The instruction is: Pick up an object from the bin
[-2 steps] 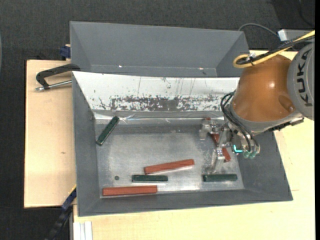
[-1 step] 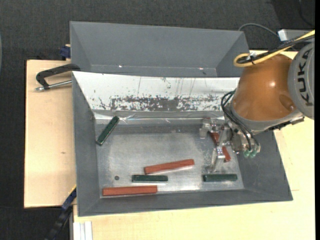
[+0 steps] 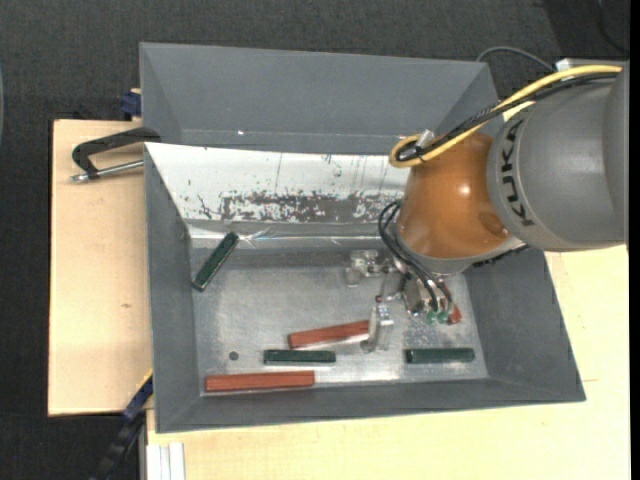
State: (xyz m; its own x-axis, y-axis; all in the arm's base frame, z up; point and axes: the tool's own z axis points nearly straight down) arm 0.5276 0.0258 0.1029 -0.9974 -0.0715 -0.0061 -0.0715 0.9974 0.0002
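Grey metal makes up the bin (image 3: 168, 313). Its walls slope down to a flat floor that is shiny and full of thin scratches. The back wall has a band of dark specks and scuffs across it.

Besides a red-brown piece partly hidden by the gripper, five flat, straight bars lie on the floor, three of them close together. They look smooth and hard, with square ends. A long red-brown bar (image 3: 259, 380) lies along the front edge, near the front left corner. Just behind it is a dark green bar (image 3: 299, 356). Behind that one lies a short red-brown bar (image 3: 328, 336), a bit tilted, near the middle of the floor. Another dark green bar (image 3: 439, 355) lies by the front right corner. One more dark green bar (image 3: 215, 260) leans at the back left, where the floor meets the walls. A tiny dark dot (image 3: 233, 357) sits on the floor toward the front left.

The small silvery gripper (image 3: 376, 332) is low over the floor, right at the right end of the short red-brown bar. I cannot tell if it touches the bar, or if it is wide or narrow.

Above it is a round, glossy orange cover (image 3: 445, 213), then the thick grey arm (image 3: 570, 168) with a yellow cable (image 3: 590, 71) on top.

Outside the bin, past its back edge, the ground (image 3: 300, 8) is dark and dull.
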